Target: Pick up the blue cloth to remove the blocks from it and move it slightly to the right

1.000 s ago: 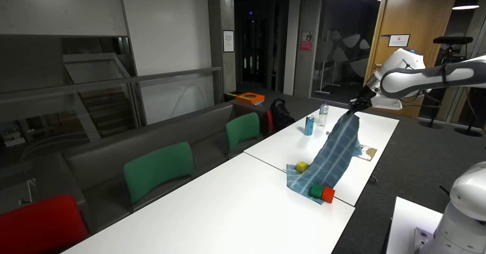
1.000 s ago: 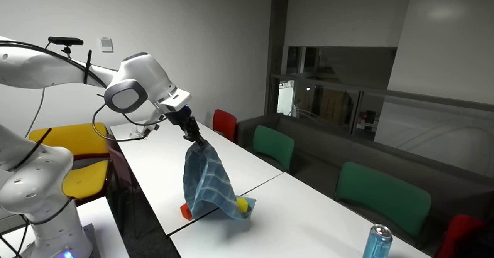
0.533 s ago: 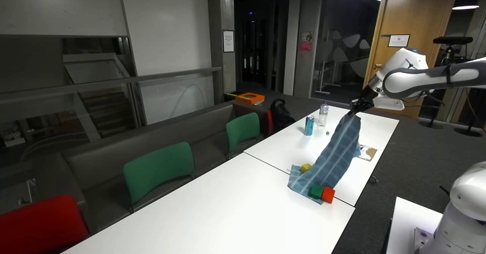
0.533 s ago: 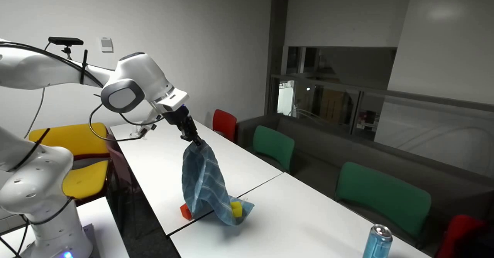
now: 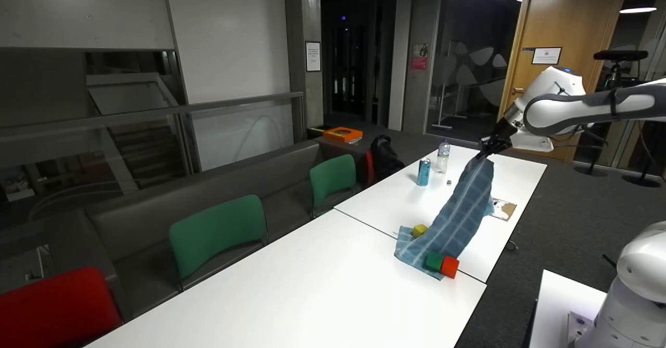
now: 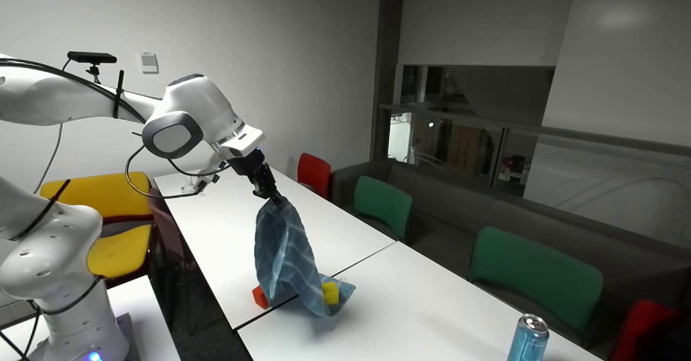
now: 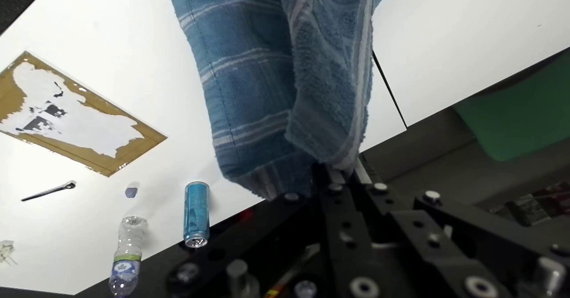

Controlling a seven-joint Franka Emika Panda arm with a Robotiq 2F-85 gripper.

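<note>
The blue cloth hangs from my gripper like a slanted curtain. Its lower end lies on the white table across the seam. My gripper is shut on its top end, as the wrist view shows; there the cloth droops in two folds. The yellow block sits on the cloth's lower part against a fold; it also shows here. The green block is on the cloth's near edge, touching the red block at the table side. The wrist view shows no blocks.
A blue can and a clear bottle stand farther along the table. A torn cardboard piece, a pen and a small dark lump lie there. Green chairs line one side.
Over the first half second, the cloth's lower edge and the yellow block shifted slightly, and the gripper moved a little. Since then almost nothing has moved. Green and red blocks stayed put.
</note>
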